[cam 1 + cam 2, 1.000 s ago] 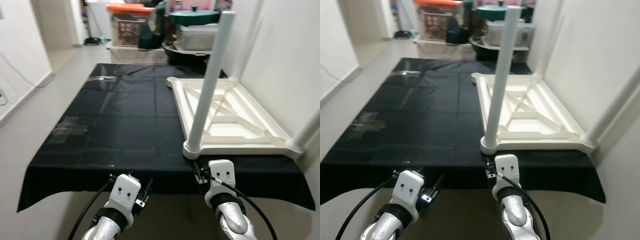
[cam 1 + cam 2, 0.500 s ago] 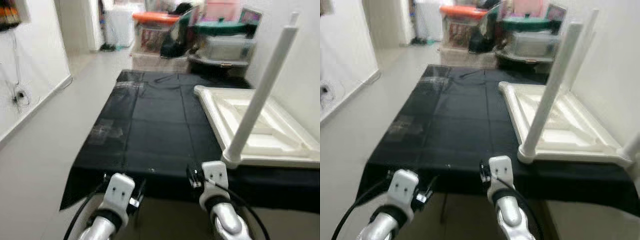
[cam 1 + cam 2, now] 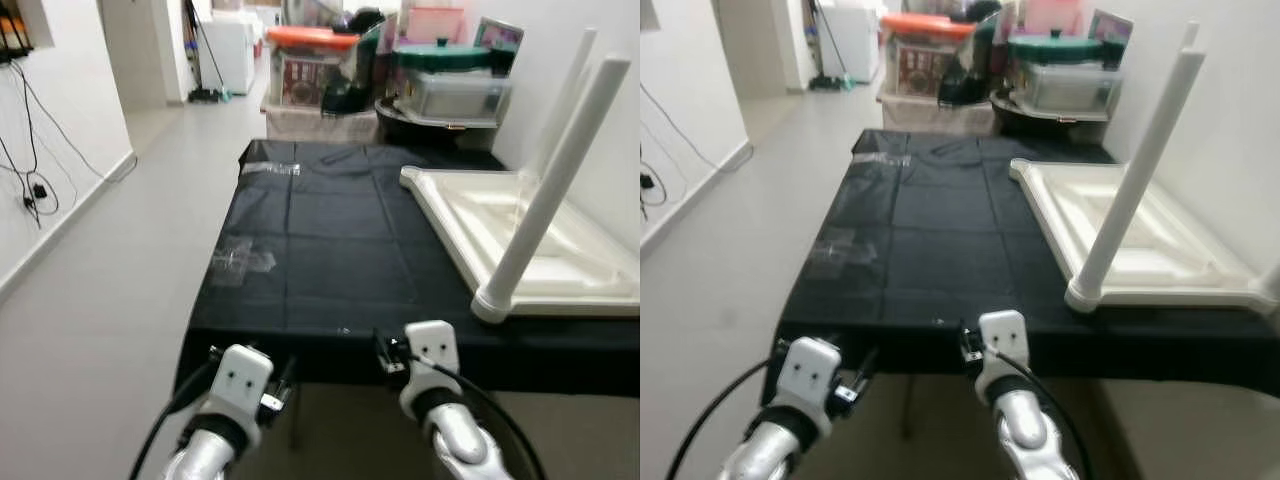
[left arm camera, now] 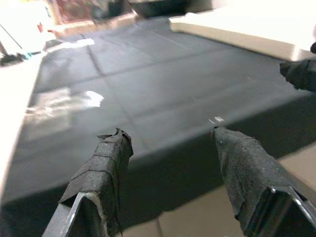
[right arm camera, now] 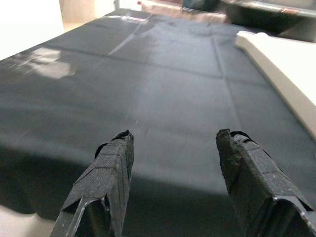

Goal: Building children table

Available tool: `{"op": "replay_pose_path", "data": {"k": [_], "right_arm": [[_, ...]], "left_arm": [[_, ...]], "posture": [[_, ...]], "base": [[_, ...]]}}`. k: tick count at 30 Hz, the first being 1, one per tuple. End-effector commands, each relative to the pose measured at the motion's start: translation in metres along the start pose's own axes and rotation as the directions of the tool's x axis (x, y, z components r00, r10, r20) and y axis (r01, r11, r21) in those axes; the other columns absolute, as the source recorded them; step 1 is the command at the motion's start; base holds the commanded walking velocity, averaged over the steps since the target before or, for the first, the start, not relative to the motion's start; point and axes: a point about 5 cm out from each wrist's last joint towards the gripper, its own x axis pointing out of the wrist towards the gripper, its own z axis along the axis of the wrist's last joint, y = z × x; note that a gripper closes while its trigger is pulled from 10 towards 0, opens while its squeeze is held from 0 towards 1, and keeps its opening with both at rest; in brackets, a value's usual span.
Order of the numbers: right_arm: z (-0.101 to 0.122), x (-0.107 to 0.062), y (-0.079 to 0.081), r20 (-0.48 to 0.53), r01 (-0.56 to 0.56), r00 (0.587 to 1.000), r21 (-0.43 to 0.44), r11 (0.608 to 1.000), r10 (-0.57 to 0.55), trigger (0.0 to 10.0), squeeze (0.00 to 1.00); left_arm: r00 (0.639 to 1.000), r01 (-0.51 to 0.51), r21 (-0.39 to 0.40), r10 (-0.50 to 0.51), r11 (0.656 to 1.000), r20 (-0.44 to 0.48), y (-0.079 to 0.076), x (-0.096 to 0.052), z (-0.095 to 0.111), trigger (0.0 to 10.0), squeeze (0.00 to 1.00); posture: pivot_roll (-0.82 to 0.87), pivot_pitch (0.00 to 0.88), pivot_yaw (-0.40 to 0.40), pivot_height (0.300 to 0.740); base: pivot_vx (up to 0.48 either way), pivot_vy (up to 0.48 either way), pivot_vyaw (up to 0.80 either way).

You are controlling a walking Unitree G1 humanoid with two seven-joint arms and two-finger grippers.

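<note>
Left gripper and right gripper, fingers spread apart and holding nothing, level with the near edge of the worktop, draped in a black cloth. Both grippers short of that edge, above the floor, the left one beside the right.

Ahead of the right gripper and off to its right: white children's table top, lying upside down on the cloth, underside ribs facing up. One white leg standing from the near corner of that top, tilted, its round foot collar just beyond the right gripper. A second white leg behind the first, against the wall.

Ahead of the left gripper, well apart: crossed strips of clear tape flat on the cloth; another strip of clear tape near the far edge of the cloth.

Beyond the worktop: stacked storage, with an orange-lidded box and a green lid on a grey container. Cables hanging on the wall far to the left of the left gripper.
</note>
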Motion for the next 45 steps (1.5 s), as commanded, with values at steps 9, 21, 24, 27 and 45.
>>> {"op": "replay_pose_path", "data": {"k": [9, 21, 24, 27, 45], "right_arm": [[0.005, 0.004, 0.005, 0.028, -0.041, 0.999, 0.016, 0.999, 0.040, 10.0, 0.00], [0.023, 0.014, 0.010, 0.122, -0.080, 0.990, 0.014, 0.997, 0.077, 10.0, 0.00], [0.023, 0.015, 0.010, 0.124, -0.080, 0.989, 0.016, 0.997, 0.077, 10.0, 0.00], [0.022, 0.015, 0.012, 0.126, -0.086, 0.989, 0.017, 0.996, 0.083, 10.0, 0.00], [0.039, 0.028, 0.005, 0.186, -0.053, 0.981, -0.001, 0.999, 0.052, 10.0, 0.00]], "left_arm": [[1.000, -0.008, 0.011, 0.008, 1.000, -0.006, 0.002, -0.001, -0.002, 10.0, 0.00], [1.000, -0.012, 0.019, 0.013, 1.000, -0.015, 0.003, 0.000, -0.002, 10.0, 0.00], [1.000, -0.011, 0.020, 0.011, 1.000, -0.011, 0.002, 0.000, -0.001, 10.0, 0.00], [1.000, -0.012, 0.025, 0.012, 1.000, -0.008, 0.002, -0.001, -0.001, 10.0, 0.00], [0.998, -0.053, -0.019, 0.053, 0.998, -0.035, 0.006, 0.000, -0.004, 10.0, 0.00]], "posture": [[0.09, 0.000, -0.056, 0.740], [0.10, 0.000, -0.058, 0.740], [0.10, 0.000, -0.063, 0.740], [0.10, 0.000, -0.063, 0.740], [0.10, 0.000, -0.067, 0.740]], "base": [[0.388, 0.000, 0.00], [0.322, 0.000, 0.00], [0.000, 0.000, 0.00], [0.000, -0.162, 0.00], [0.126, -0.299, 0.00]]}}
